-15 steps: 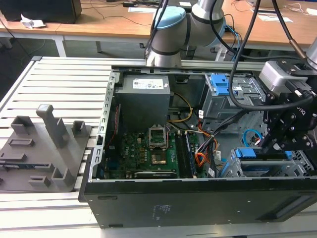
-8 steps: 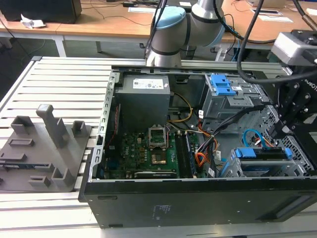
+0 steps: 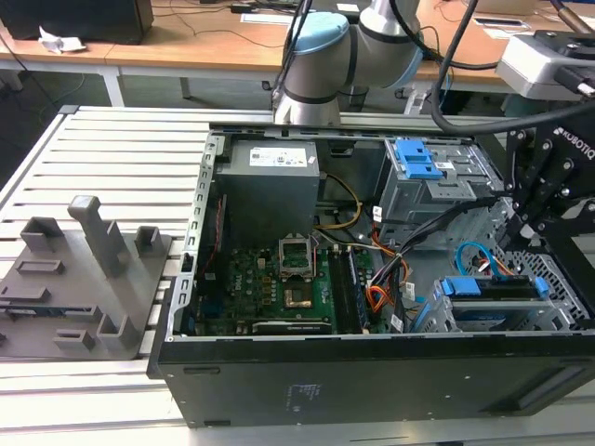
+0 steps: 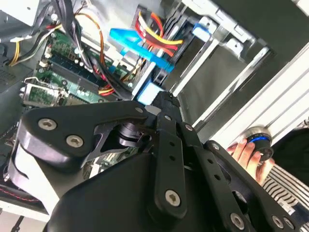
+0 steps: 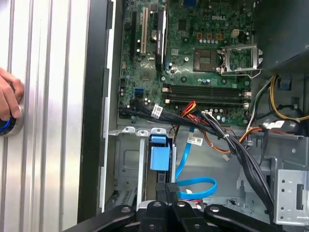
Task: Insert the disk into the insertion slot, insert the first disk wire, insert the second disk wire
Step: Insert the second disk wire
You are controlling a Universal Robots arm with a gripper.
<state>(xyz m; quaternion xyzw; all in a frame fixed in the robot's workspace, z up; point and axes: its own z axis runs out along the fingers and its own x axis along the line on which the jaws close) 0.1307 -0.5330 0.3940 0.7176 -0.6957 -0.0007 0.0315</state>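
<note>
The disk, in its bright blue carrier, sits inside the insertion slot, the low grey perforated bay at the exterior view's right. In the first wrist view the carrier's blue tab shows in the bay mouth. My gripper hangs just above the disk's end, its fingertips close together. The second disk wire, a flat light blue cable, loops right beside them; its plug is not held. Thin red and orange leads of the first disk wire run along the board's edge.
A taller grey cage with blue latches stands behind the bay. Black cable bundles and a coiled orange bundle cross between motherboard and bay. A person's hand rests on a button outside the case. A grey fixture block lies at the exterior view's left.
</note>
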